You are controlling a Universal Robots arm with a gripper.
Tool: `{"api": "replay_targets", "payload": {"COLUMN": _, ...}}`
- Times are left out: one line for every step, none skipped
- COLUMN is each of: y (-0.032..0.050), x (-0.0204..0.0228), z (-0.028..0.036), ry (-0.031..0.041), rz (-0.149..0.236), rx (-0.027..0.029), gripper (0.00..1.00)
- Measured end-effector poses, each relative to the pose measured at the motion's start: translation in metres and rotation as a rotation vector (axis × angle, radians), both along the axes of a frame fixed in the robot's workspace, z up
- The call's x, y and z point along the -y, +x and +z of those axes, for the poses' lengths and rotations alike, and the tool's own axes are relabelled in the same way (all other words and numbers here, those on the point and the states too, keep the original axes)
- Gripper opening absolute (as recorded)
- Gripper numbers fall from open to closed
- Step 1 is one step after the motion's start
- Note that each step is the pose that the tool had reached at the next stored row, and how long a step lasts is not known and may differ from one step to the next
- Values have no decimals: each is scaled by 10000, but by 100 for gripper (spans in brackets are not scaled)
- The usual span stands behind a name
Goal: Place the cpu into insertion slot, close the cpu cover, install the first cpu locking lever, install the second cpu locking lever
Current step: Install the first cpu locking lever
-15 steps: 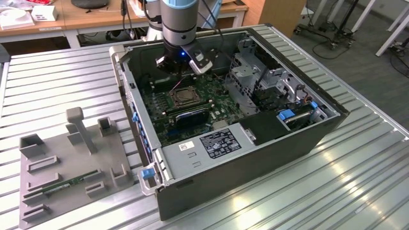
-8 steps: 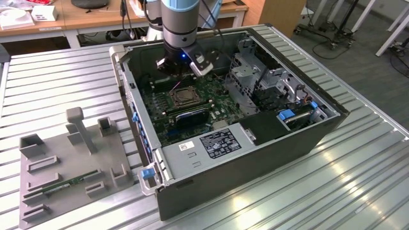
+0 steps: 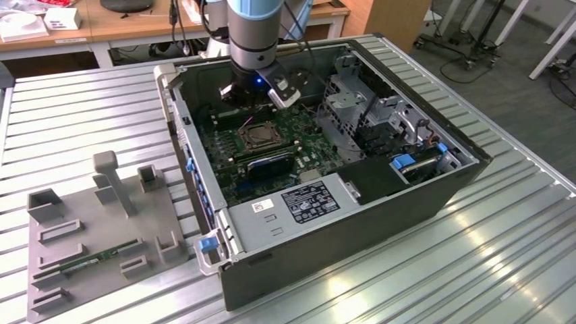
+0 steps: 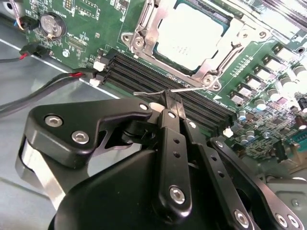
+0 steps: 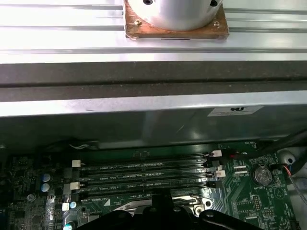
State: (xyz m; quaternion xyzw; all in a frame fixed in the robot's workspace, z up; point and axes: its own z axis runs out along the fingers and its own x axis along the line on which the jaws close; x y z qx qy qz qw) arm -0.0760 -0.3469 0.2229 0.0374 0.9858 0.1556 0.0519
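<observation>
- The cpu [image 4: 189, 33]: seated in the insertion slot [image 4: 209, 80], pale face up.
- The cpu cover [image 4: 144, 29]: lying flat over the slot, framing the chip.
- A locking lever [image 4: 192, 89]: thin wire along the slot's edge, on the side of the black memory slots [image 4: 139, 72].
- Your gripper [image 4: 172, 103]: just beside the slot, fingers pressed together at that wire. You cannot tell whether they pinch it.

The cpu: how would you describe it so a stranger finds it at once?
Look inside the open computer case, on the green board. Near its middle a silvery cover frames the cpu: a flat pale metal square, unlike the long black memory slots beside it.
</observation>
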Motion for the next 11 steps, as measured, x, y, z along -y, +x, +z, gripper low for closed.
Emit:
{"api": "replay_targets", "payload": {"y": 0, "x": -1, "z": -4, "ry": 1, "rz": 17, "rx": 2, "gripper": 11}}
{"api": "replay_targets", "payload": {"y": 1, "x": -3, "z": -7, "ry": 1, "rz": 20, "rx": 1, "gripper": 11}}
{"api": "replay_targets", "payload": {"y": 2, "x": -5, "z": -10, "ry": 4, "rz": 22, "rx": 0, "gripper": 11}}
{"api": "replay_targets", "payload": {"y": 2, "x": -9, "z": -14, "ry": 13, "rz": 22, "rx": 1, "gripper": 11}}
{"api": "replay_targets", "payload": {"y": 2, "x": -12, "z": -17, "ry": 21, "rz": 21, "rx": 2, "gripper": 11}}
{"api": "replay_targets", "payload": {"y": 2, "x": -16, "z": -19, "ry": 30, "rz": 21, "rx": 1, "gripper": 11}}
{"api": "replay_targets", "payload": {"y": 2, "x": -19, "z": -21, "ry": 37, "rz": 21, "rx": 1, "gripper": 11}}
{"api": "replay_targets", "payload": {"y": 2, "x": -23, "z": -24, "ry": 48, "rz": 21, "rx": 0, "gripper": 11}}
{"api": "replay_targets", "payload": {"y": 2, "x": -27, "z": -26, "ry": 56, "rz": 21, "rx": 1, "gripper": 11}}
{"api": "replay_targets", "payload": {"y": 3, "x": -28, "z": -28, "ry": 59, "rz": 22, "rx": 1, "gripper": 11}}
{"api": "replay_targets", "payload": {"y": 5, "x": -28, "z": -30, "ry": 59, "rz": 22, "rx": 0, "gripper": 11}}
